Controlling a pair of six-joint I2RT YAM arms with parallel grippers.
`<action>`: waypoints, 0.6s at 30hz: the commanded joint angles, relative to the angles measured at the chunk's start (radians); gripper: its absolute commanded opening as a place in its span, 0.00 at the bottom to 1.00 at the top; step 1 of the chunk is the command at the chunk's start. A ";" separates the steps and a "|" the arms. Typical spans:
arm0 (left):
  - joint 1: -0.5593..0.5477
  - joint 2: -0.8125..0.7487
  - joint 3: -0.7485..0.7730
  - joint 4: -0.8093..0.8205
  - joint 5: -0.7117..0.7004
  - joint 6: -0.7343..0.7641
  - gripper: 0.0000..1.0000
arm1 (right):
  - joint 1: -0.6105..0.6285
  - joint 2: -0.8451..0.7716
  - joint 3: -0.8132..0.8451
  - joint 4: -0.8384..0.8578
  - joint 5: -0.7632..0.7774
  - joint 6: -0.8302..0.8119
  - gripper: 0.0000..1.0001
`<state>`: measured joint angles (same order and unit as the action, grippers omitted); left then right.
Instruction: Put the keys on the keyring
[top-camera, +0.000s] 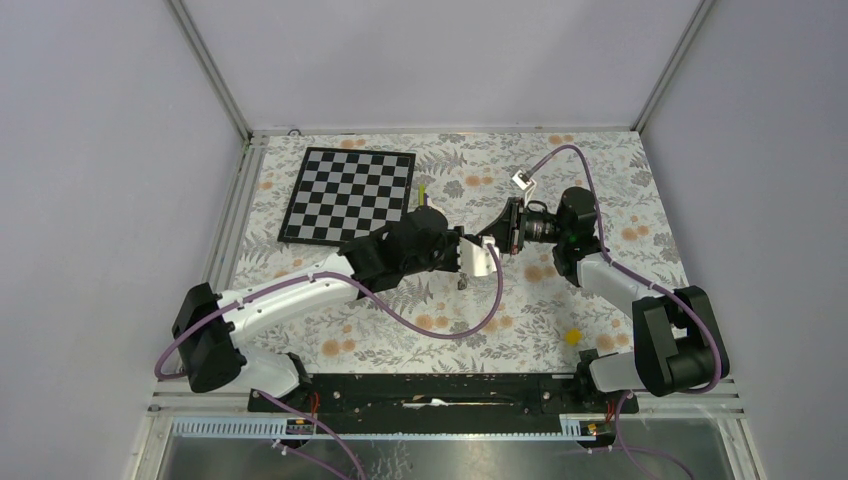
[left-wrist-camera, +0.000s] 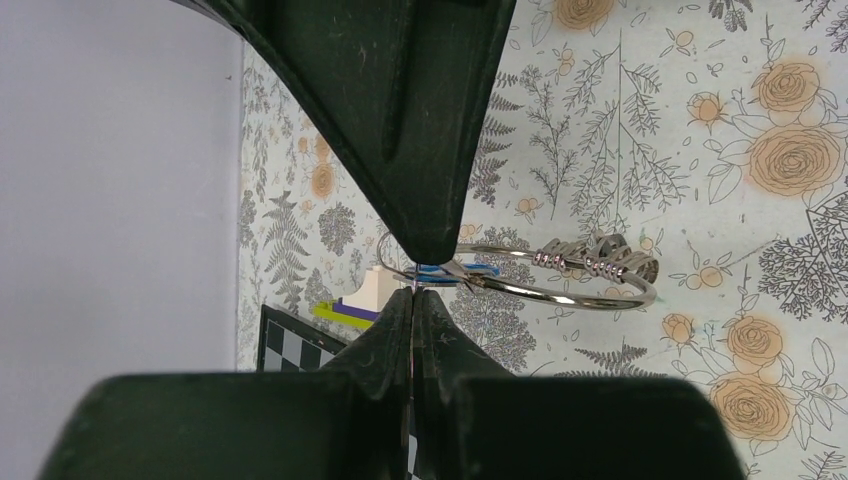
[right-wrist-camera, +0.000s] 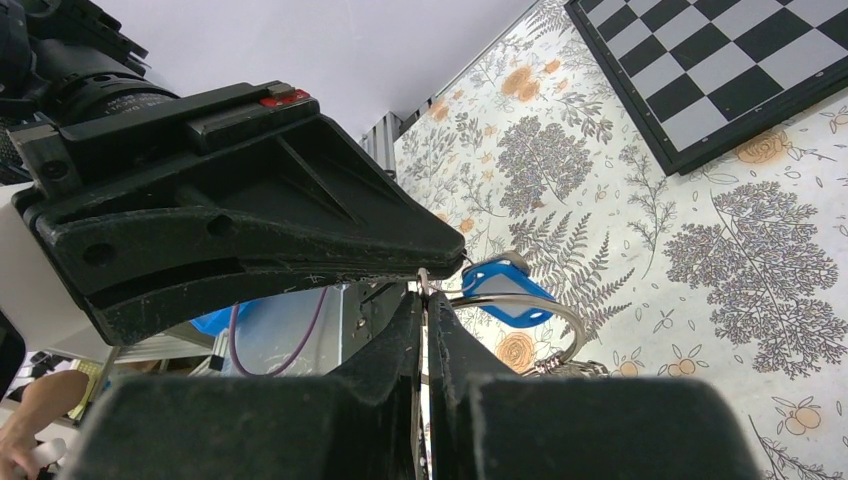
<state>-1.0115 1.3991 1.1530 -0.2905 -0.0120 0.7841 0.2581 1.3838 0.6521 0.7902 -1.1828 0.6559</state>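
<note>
**Blue key at the ring, both hands pinched shut**

Held clear above the floral desk (top-camera: 620, 180). Left hand (left-wrist-camera: 418, 283) is clamped on the keyring (left-wrist-camera: 600, 297) wire, ring lying level. Right hand (right-wrist-camera: 424, 290) is closed on thin metal beside the blue-headed key (right-wrist-camera: 505, 290); wire or blade, cannot tell. Likely threading the blue key. Next: steady hold, small feed along the coil. Black key unseen.

Robot lab cell: plain grey walls (top-camera: 90, 150), aluminium frame posts (top-camera: 208, 70), checkerboard (top-camera: 347, 195) on floral-covered table (top-camera: 620, 180).
</note>
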 joint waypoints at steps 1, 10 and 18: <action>-0.012 0.001 0.023 0.052 -0.009 -0.015 0.00 | 0.014 -0.008 0.016 0.011 -0.018 -0.030 0.00; -0.013 -0.010 0.010 0.052 -0.009 -0.009 0.00 | 0.013 -0.020 0.025 -0.033 0.000 -0.065 0.00; -0.013 -0.033 -0.028 0.059 -0.011 0.001 0.00 | 0.004 -0.044 0.036 -0.055 0.000 -0.078 0.00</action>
<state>-1.0164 1.4025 1.1381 -0.2893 -0.0124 0.7784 0.2619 1.3819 0.6525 0.7288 -1.1881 0.6014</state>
